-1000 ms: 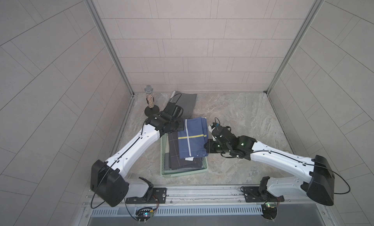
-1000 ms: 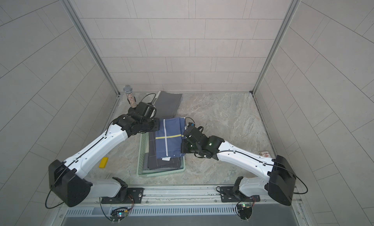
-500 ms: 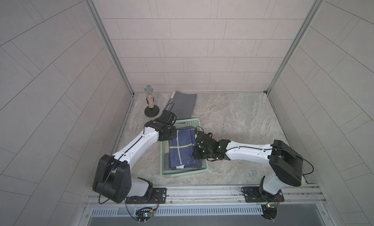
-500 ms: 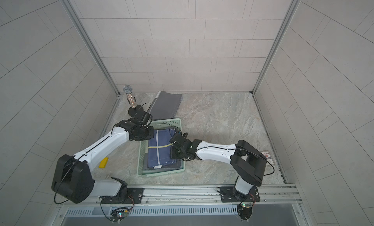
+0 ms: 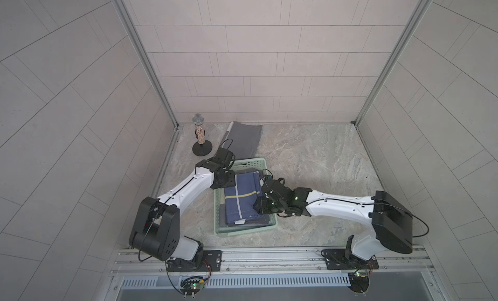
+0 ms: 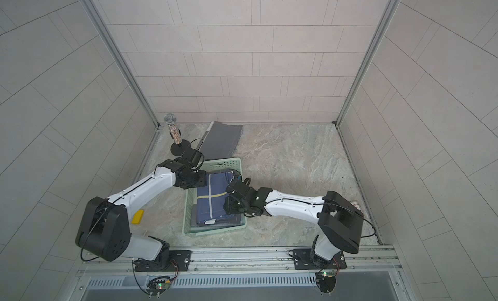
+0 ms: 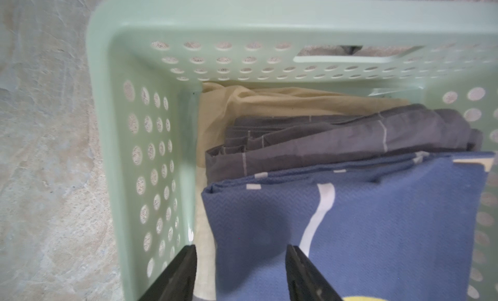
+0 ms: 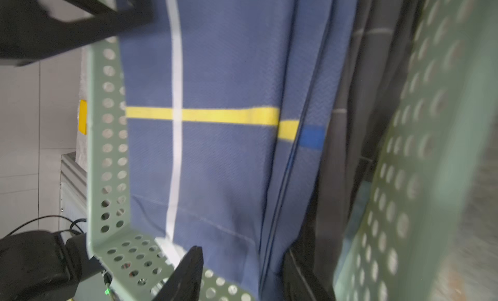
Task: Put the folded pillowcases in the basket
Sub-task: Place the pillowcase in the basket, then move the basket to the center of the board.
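Inside the basket (image 5: 242, 230): the folded pillowcase (image 5: 239, 197), blue with a white stripe crossing a yellow one, lies flat on top of a stack.
Basket position: on the marble-patterned tabletop (image 5: 310, 157), between the two arms, so each can reach one side of it.
Beneath the pillowcase: grey folded cloths (image 7: 336, 135) and a beige cloth (image 7: 269, 100) lower down, so it rests on fabric, not on the basket floor.
Left gripper (image 7: 241, 248): jaws apart above the pillowcase's edge beside the perforated wall. One finger is over the gap by the wall and the other over the blue fabric, with nothing pinched.
Right gripper (image 8: 242, 252): jaws also apart, straddling the layered edge on the opposite side. The fabric looks slack between them.
Why opposite sides: a hold on two facing edges would keep the fold flat and square to the walls.
Stage: the placing looks done; only clearing the arms seems to remain.
Risk: a fingertip could snag a layer and drag the fold open, so a straight lift seems safest.
Outside the basket: a microphone on a stand (image 5: 199, 130) and a grey cloth (image 5: 242, 139) at the back, and a yellow block (image 6: 137, 216) near the left arm.
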Robot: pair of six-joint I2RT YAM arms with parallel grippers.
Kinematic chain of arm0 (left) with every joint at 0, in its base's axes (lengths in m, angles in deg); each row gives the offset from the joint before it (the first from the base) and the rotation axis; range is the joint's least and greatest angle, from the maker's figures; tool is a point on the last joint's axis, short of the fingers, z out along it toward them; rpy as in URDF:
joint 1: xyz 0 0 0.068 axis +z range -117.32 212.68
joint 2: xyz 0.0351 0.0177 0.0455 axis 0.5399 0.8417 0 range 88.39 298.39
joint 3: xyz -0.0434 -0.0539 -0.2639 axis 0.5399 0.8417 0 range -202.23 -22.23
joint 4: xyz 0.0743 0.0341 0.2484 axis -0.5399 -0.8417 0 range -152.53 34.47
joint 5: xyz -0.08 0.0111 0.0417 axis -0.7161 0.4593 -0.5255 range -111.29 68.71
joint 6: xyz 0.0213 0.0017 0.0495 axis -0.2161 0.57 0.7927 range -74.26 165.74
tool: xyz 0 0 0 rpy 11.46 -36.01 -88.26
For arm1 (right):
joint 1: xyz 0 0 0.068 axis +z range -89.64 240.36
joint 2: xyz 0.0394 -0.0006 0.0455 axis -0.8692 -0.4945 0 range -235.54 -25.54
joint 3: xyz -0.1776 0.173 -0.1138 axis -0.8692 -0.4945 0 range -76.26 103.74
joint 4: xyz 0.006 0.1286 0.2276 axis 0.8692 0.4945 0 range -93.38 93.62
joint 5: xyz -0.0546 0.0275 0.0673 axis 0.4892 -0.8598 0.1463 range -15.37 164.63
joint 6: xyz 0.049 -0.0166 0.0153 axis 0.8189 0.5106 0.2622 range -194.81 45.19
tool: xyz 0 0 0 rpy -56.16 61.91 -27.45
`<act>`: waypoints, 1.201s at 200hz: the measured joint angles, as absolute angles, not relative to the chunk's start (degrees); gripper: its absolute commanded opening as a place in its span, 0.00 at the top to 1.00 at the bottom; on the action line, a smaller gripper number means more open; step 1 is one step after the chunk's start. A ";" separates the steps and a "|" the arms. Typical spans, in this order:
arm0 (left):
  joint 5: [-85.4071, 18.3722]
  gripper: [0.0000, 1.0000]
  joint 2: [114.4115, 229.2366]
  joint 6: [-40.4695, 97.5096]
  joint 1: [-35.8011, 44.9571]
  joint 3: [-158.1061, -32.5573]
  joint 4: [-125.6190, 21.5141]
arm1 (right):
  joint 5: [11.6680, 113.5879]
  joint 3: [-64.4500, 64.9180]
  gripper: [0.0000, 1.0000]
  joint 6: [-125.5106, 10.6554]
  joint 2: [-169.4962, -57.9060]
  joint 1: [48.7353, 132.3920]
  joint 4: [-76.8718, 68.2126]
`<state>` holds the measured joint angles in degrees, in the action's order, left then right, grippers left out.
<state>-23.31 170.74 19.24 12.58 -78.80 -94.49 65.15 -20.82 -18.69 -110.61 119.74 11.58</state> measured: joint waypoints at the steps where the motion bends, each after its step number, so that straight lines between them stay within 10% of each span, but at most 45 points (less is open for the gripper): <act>1: -23.33 0.39 170.61 19.26 12.58 -78.85 -94.63 | 65.26 -20.79 0.45 -18.72 -110.05 119.80 11.84; 53: -23.18 0.38 156.67 19.85 12.58 -80.27 -98.93 | 68.96 -19.18 0.45 -25.99 -95.51 112.85 20.33; 146: -24.84 0.38 147.20 19.61 12.58 -74.98 -102.71 | 61.11 -10.72 0.56 -38.23 -119.53 105.00 25.99; 198: -26.72 0.38 144.47 18.76 12.58 -71.96 -100.94 | 61.35 -15.90 0.96 -35.90 -119.71 105.57 22.53; 240: -27.75 0.38 144.29 18.43 12.58 -70.59 -100.07 | 63.67 -19.35 1.00 -35.20 -115.82 104.70 23.30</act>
